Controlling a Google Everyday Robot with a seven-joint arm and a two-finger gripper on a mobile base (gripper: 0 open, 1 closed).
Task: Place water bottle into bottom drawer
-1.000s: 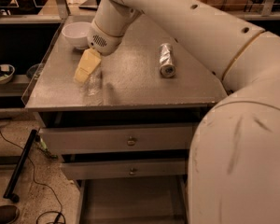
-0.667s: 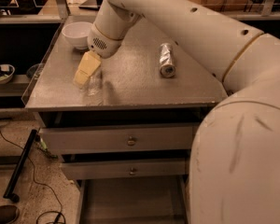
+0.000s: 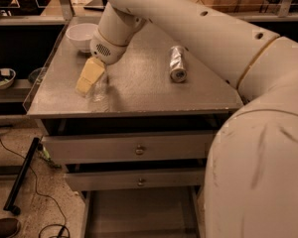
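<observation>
The water bottle, small and clear, stands upright on the metal cabinet top near its front left edge. My gripper reaches down from the cream arm and is right against the bottle's left side; its yellowish end covers part of the bottle. It is open and does not hold the bottle. The bottom drawer is pulled out below the two upper drawers, and its flat grey floor is bare where it shows. My arm's lower housing hides the drawer's right part.
A silver can lies on its side on the right half of the top. A white bowl sits at the back left. The two upper drawers with round knobs are slightly out. A black cable and bar lie on the floor at left.
</observation>
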